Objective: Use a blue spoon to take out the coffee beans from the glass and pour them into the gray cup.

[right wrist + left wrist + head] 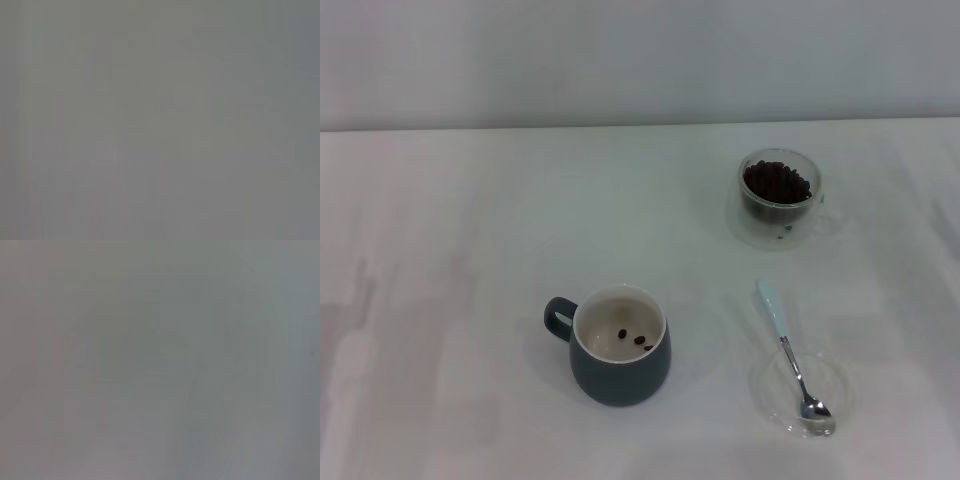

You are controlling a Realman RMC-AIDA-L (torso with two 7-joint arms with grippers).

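The gray cup (618, 348) stands at the front centre of the white table, handle to the left, with a few coffee beans (639, 340) on its cream inside. The glass (778, 196) stands at the back right, filled with a heap of dark coffee beans (777, 183). The blue spoon (791, 350) lies at the front right, its metal bowl resting in a flat clear glass saucer (830, 380), its light-blue handle pointing toward the back. Neither gripper shows in any view. Both wrist views show only a plain grey surface.
The white table (450, 280) ends at a pale wall at the back. Nothing else stands on it.
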